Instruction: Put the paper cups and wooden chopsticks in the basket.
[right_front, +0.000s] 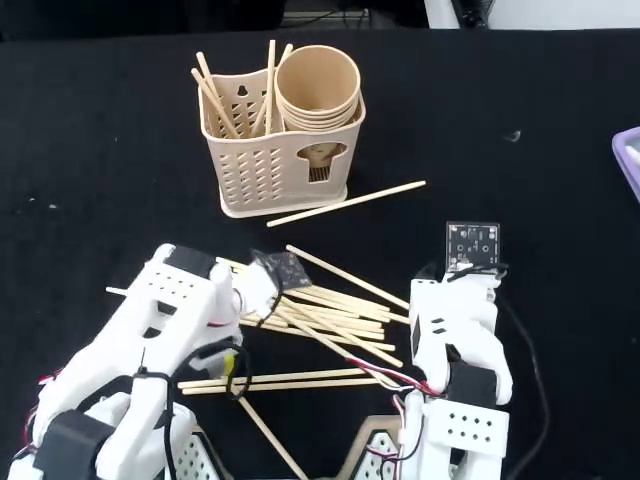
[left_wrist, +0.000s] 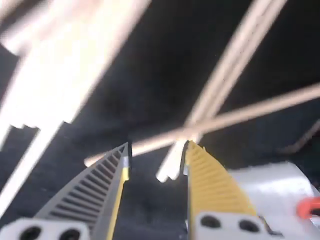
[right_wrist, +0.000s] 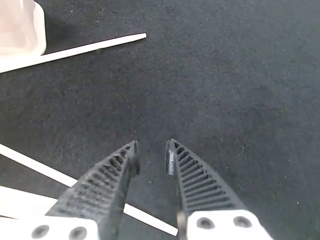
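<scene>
A beige slotted basket (right_front: 268, 172) stands at the back of the black table. It holds stacked paper cups (right_front: 318, 85) and a few wooden chopsticks (right_front: 215, 95). A pile of loose chopsticks (right_front: 330, 315) lies in the middle. My left gripper (right_front: 272, 272) is down over the pile's left end. In the left wrist view it (left_wrist: 157, 150) is open, with a chopstick end (left_wrist: 167, 169) between its tips. My right gripper (right_front: 472, 245) hovers right of the pile over bare cloth. Its fingers (right_wrist: 151, 155) stand slightly apart with nothing between them.
One chopstick (right_front: 345, 203) lies alone just in front of the basket, and the right wrist view shows it (right_wrist: 75, 49) beside the basket's corner (right_wrist: 20, 25). Two long chopsticks (right_front: 290, 380) lie near the arm bases. A purple object (right_front: 628, 155) sits at the right edge.
</scene>
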